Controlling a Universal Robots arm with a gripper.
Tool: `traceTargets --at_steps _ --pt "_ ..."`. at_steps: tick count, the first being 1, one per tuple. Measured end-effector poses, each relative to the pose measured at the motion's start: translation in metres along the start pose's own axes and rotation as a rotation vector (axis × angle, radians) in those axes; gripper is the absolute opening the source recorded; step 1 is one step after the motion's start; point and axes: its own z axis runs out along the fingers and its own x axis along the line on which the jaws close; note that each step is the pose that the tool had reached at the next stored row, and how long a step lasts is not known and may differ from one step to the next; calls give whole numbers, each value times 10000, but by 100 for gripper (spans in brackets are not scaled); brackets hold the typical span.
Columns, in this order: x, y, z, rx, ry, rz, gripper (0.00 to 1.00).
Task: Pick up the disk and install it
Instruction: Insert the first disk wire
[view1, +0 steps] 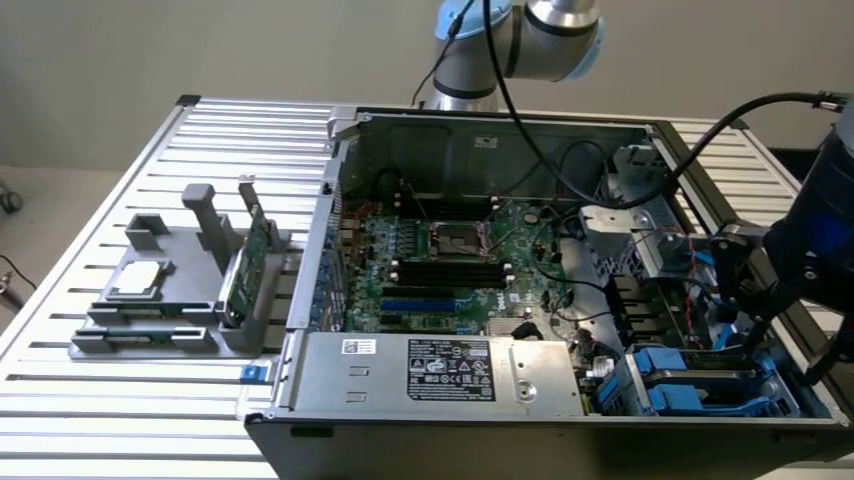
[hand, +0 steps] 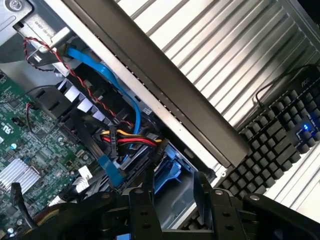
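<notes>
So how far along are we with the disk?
Done, apparently: the disk, blue-framed, lies inside the computer case, in the corner at the exterior view's right. In hand: nothing; the gripper hovers over it, open. Left: I can't tell whether the disk is fully seated.

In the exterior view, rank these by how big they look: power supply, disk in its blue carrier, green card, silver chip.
1. power supply
2. disk, partly hidden in its bay
3. green card, seen nearly edge-on
4. silver chip
The card looks clearly bigger than the chip.
</notes>
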Motion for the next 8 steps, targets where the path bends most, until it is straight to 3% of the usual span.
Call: traceTargets --at_steps 8 --pt "3 -3 1 -38 129 766 45"
